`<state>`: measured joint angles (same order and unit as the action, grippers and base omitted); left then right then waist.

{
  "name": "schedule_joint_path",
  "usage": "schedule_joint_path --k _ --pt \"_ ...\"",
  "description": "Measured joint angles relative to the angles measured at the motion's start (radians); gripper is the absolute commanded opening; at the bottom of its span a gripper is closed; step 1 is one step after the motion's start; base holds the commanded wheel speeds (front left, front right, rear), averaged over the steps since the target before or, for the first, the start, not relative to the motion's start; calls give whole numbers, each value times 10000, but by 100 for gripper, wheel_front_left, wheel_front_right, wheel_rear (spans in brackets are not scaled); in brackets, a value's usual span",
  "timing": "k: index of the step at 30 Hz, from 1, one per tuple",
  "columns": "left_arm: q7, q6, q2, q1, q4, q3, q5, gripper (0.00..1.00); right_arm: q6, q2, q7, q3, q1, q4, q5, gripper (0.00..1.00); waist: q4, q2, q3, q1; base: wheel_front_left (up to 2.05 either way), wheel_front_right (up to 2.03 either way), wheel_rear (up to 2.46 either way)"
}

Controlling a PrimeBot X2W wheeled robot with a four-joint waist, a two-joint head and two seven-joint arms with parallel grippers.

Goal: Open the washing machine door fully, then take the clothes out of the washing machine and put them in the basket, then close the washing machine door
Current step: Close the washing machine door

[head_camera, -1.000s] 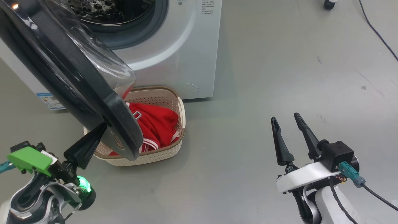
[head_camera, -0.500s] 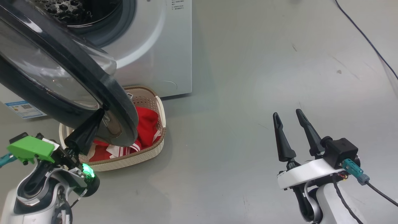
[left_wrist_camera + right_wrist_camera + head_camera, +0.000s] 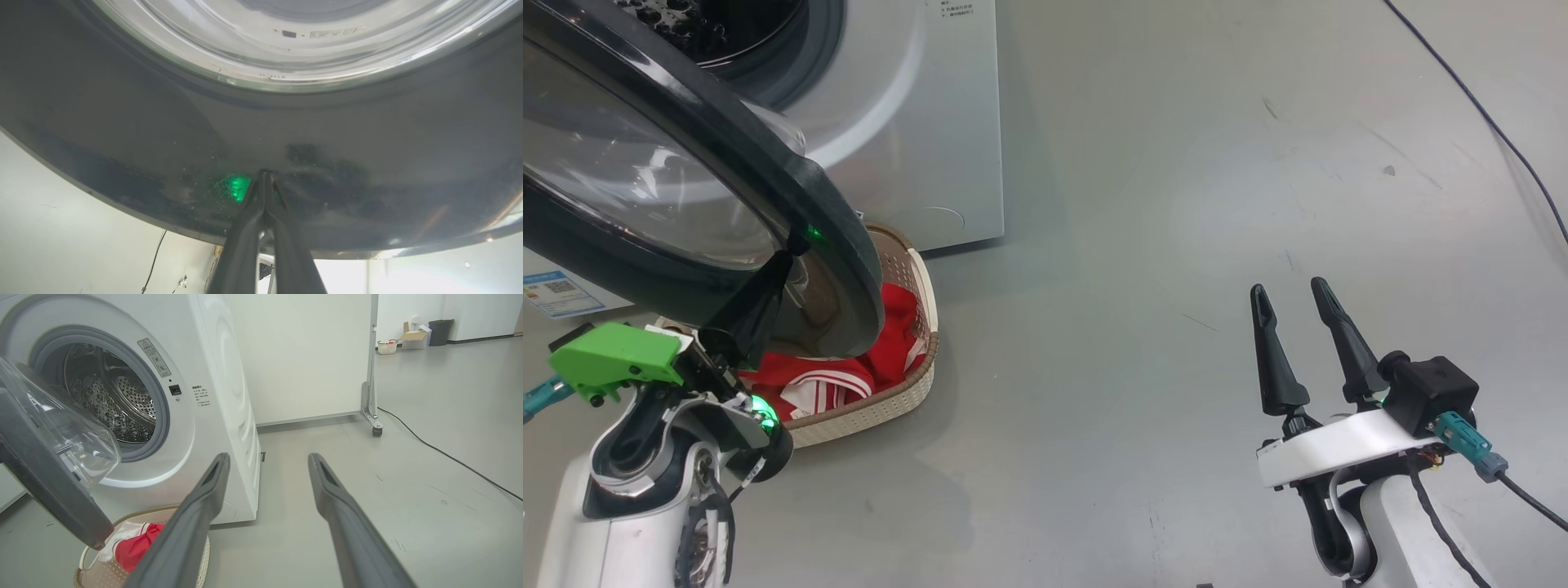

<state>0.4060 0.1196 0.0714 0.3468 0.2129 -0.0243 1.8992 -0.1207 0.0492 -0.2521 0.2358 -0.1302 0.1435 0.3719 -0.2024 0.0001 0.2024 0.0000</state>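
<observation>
Door-closing step: clothes (image 3: 805,384) lie in the basket (image 3: 882,402), drum (image 3: 122,404) looks empty. Left gripper (image 3: 783,263), pinched together, tips on the black rim of the half-open washing machine door (image 3: 645,188). Right gripper (image 3: 1286,286) spread wide, holding nothing. Next: push the rim through until the door latches.

- Smooth grey floor (image 3: 1176,204), slightly glossy, with faint scuffs and a few small dark marks toward 1 o'clock in the head view.
- Soft, even light with pale reflections on the floor.
- White partition panel (image 3: 306,355) at 12 o'clock in the right wrist view, on a metal leg with a caster (image 3: 376,431).
- Black cable (image 3: 449,457) runs across the floor from the caster toward 3 o'clock.
- At 1 o'clock, far off by a white wall (image 3: 482,314): a small pale far basket (image 3: 386,346), a cardboard box (image 3: 414,337) and a dark bin (image 3: 440,332).
</observation>
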Motion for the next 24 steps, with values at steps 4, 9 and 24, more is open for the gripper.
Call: schedule_joint_path --k 4,9,24 --pt "-136 -10 -13 121 165 38 -54 0 2 0 0 -2 -2 -31 63 100 -27 0 -8 0 0 0 0" --pt "-203 -65 -35 195 437 105 -86 0 33 -2 0 -44 -2 -71 65 100 -1 0 -34 0 0 0 0" --pt "253 -1189 374 -671 836 1785 -1891 0 102 -8 0 -723 174 -144 -48 100 890 0 -494 0 0 0 0"
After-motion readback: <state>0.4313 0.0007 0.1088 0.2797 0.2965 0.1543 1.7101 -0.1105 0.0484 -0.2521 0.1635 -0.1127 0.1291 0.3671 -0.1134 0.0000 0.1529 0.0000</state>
